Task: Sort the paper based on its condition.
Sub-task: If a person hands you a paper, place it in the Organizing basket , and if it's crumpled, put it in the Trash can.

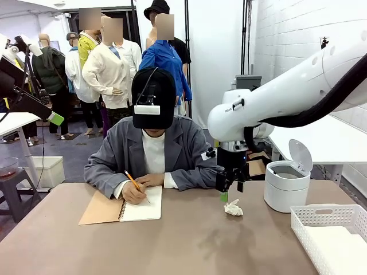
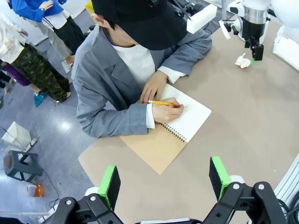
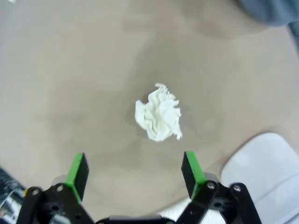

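A crumpled white paper ball (image 1: 233,208) lies on the brown table, right of the middle. My right gripper (image 1: 231,192) hangs just above and behind it, open. In the right wrist view the ball (image 3: 159,116) sits ahead of the green pads, and the right gripper (image 3: 134,171) holds nothing. My left gripper (image 2: 164,182) is open and empty, raised high over the table's left side (image 1: 54,118). From there I see the ball (image 2: 242,61) far off, below the right gripper (image 2: 254,49).
A person across the table writes with a pencil in a spiral notebook (image 1: 123,207) with a brown cover. A white bin (image 1: 285,188) with its lid up stands right of the ball. A white slotted basket (image 1: 330,216) sits at the front right corner.
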Available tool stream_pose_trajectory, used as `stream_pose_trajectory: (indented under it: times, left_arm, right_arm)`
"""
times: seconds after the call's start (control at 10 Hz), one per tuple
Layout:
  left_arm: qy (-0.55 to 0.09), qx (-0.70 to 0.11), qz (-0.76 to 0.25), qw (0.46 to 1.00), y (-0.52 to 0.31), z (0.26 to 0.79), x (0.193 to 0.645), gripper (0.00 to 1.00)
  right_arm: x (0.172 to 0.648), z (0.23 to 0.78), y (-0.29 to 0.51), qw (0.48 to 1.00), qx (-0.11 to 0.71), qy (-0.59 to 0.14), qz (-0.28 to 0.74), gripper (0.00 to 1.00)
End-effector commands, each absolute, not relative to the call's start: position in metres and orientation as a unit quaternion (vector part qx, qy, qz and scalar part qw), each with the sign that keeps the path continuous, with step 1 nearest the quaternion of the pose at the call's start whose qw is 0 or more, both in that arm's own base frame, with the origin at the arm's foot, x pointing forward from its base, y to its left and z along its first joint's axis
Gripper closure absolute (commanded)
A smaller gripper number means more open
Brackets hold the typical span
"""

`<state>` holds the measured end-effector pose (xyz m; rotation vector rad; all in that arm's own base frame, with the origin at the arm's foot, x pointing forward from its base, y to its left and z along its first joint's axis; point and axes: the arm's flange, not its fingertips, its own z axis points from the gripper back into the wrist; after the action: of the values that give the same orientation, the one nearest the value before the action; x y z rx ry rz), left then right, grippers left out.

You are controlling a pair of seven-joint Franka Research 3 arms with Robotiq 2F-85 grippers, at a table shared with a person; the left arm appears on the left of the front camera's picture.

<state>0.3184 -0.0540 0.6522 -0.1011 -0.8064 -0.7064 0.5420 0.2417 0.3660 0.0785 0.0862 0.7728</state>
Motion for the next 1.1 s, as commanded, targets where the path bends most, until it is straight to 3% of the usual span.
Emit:
stream_pose_trajectory:
  times: [0.0, 1.0]
  left_arm:
    - [-0.385, -0.048, -0.335, 0.858, -0.053, 0.653, 0.319, 0.0]
    - [-0.385, -0.048, -0.335, 0.858, -0.053, 0.653, 0.319, 0.0]
  right_arm:
    - [0.548, 0.344, 0.234, 0.926, 0.052, 0.023, 0.373, 0.0]
    - [0.554, 0.296, 0.236, 0.917, 0.013, 0.013, 0.397, 0.0]
